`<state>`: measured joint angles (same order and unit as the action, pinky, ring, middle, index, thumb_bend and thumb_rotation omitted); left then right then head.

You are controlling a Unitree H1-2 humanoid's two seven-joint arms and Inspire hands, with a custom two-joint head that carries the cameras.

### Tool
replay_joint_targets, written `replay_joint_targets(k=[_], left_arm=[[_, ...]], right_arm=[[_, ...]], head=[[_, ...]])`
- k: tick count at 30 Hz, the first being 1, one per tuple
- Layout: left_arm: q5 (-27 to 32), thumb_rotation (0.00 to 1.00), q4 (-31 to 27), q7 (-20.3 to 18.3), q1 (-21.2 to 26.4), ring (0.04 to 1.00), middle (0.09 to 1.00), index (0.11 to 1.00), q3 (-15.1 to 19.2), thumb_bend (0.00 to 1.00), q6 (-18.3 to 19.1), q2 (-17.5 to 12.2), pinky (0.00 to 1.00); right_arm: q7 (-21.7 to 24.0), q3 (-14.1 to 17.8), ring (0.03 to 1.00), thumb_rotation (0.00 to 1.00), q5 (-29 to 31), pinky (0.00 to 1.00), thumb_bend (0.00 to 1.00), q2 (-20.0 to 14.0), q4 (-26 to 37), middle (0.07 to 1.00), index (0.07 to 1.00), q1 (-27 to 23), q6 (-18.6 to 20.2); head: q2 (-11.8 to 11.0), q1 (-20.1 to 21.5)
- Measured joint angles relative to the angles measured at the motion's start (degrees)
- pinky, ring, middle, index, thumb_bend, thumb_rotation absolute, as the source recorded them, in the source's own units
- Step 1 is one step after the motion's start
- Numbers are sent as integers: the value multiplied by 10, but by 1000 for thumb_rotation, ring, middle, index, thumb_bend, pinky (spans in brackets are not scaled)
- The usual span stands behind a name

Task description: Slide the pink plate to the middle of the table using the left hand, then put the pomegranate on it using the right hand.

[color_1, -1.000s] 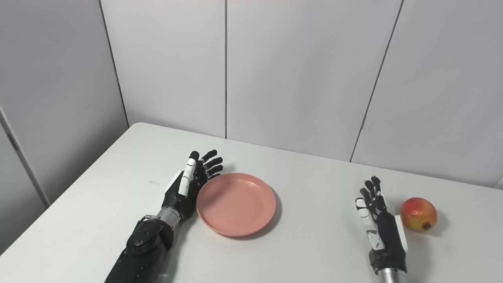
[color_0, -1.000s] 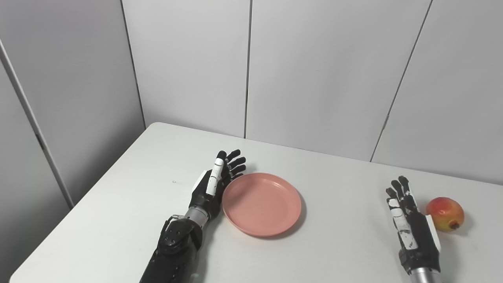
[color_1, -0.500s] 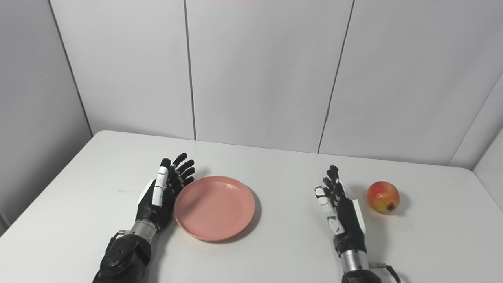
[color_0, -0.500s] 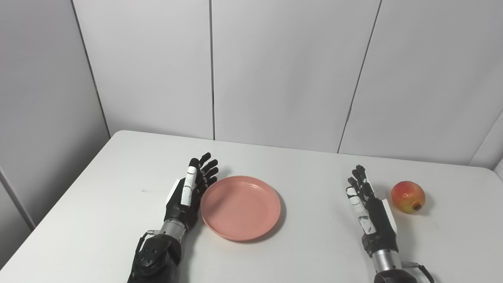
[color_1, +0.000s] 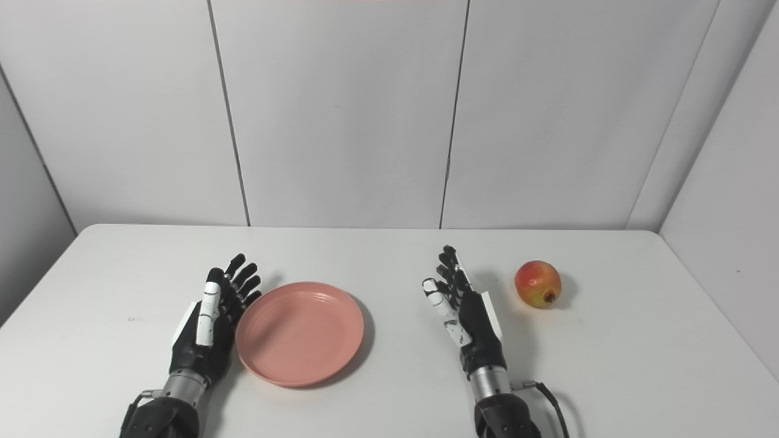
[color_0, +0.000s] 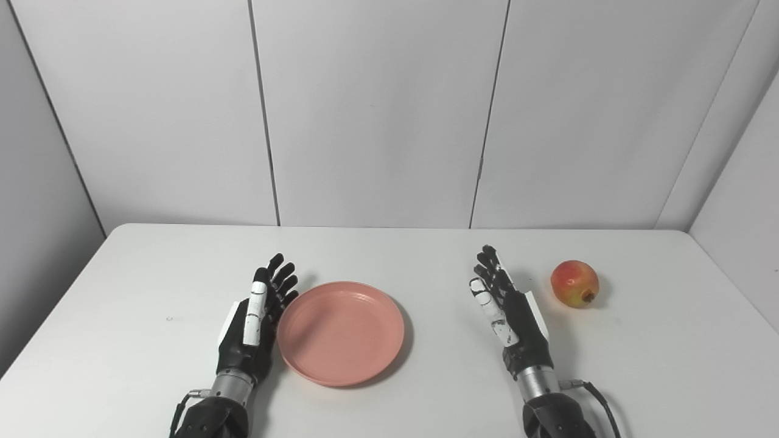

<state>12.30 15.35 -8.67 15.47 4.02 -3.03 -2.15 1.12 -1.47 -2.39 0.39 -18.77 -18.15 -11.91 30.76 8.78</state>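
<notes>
A pink plate (color_0: 341, 331) lies flat on the white table (color_0: 122, 292), a little left of the middle. My left hand (color_0: 255, 319) stands on edge against the plate's left rim, palm toward it, fingers straight and apart, holding nothing. A red-yellow pomegranate (color_0: 574, 283) rests on the table at the right. My right hand (color_0: 508, 313) stands on edge to the left of the fruit, open, with a gap between them.
Grey wall panels (color_0: 377, 109) close the table's far side and both sides. The table's right edge (color_0: 739, 304) runs close to the pomegranate. Bare tabletop lies between the plate and my right hand.
The whole picture has swung to the left as the camera turned. The plate, the pomegranate and both hands keep about the same places relative to each other.
</notes>
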Motion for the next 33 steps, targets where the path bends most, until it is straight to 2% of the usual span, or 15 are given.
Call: replay_joint_targets(k=[5, 15, 22, 33], left_arm=[[-1, 1000, -8, -2, -5, 982, 983, 976, -7, 676, 0, 9, 972], [-3, 1000, -7, -24, -7, 962, 968, 964, -30, 696, -5, 8, 940], [-25, 995, -7, -20, -8, 937, 943, 938, -34, 669, -29, 12, 905], [-30, 1000, -6, -20, -9, 957, 965, 957, -41, 668, -46, 15, 928]], right_arm=[[-1, -4, 926, 830, -6, 894, 568, 2, 0, 945, 959, 0, 1], [-5, -6, 922, 833, -11, 894, 544, 4, 1, 942, 957, 0, 13], [-5, -5, 918, 823, -10, 895, 539, 4, 2, 939, 954, 0, 18], [-5, -5, 918, 823, -10, 895, 541, 5, 5, 939, 952, 2, 23]], head=[[4, 9], [8, 10], [9, 8], [7, 9]])
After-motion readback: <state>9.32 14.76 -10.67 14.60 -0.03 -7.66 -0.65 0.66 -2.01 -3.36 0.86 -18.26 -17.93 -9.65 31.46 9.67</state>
